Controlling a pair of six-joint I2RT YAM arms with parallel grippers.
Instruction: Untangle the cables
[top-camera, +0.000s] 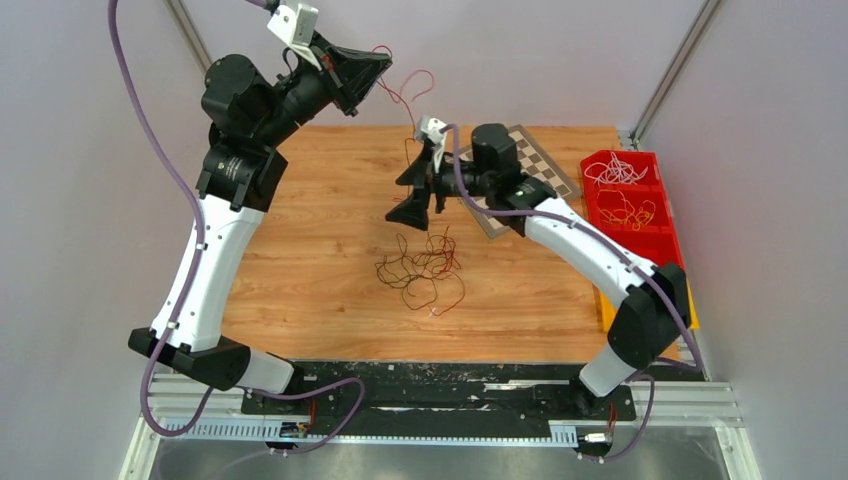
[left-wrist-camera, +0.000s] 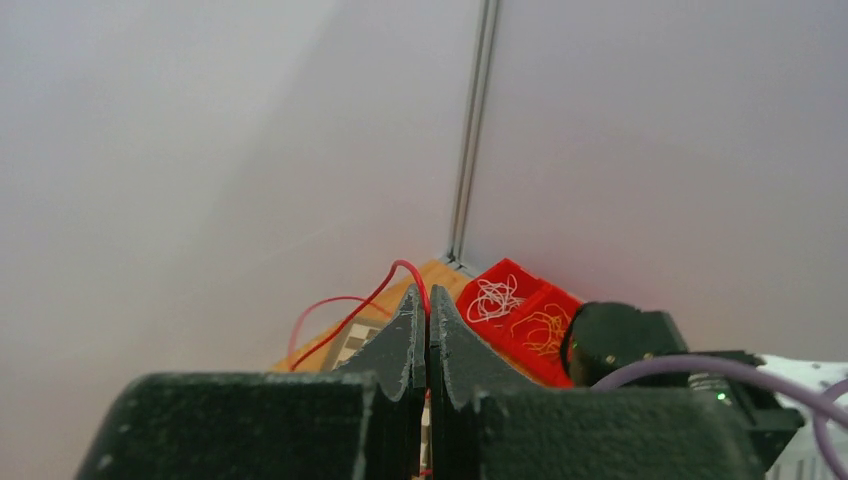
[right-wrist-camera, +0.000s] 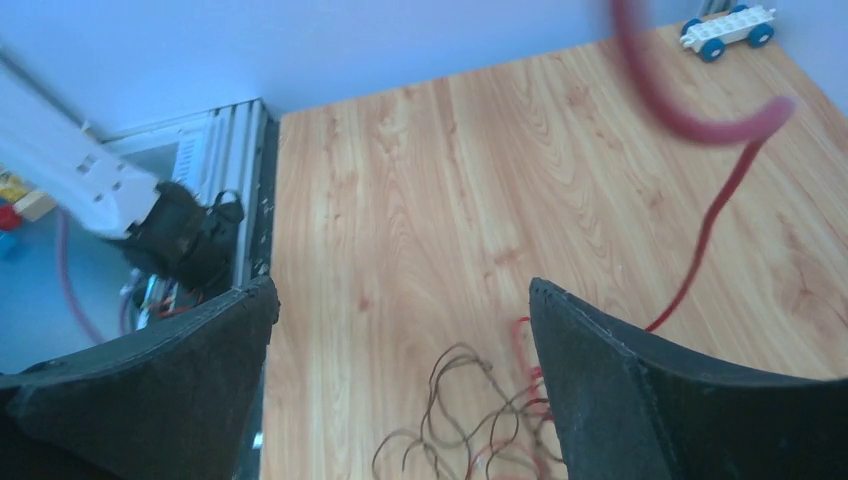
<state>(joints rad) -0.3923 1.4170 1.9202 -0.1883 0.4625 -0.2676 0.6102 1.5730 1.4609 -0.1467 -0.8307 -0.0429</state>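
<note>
A loose tangle of dark brown and red cables lies on the wooden table. My left gripper is raised high at the back, shut on a single red cable that curls out and hangs down toward the tangle. In the left wrist view the red cable comes out from between the closed tips of the left gripper. My right gripper hovers above the tangle, wide open and holding nothing. Its wrist view shows the right gripper with the tangle below and the hanging red cable beside its right finger.
A red bin at the table's right edge holds white cables and yellow-orange cables. A checkerboard lies under the right arm. A small toy car sits at the table's far edge in the right wrist view.
</note>
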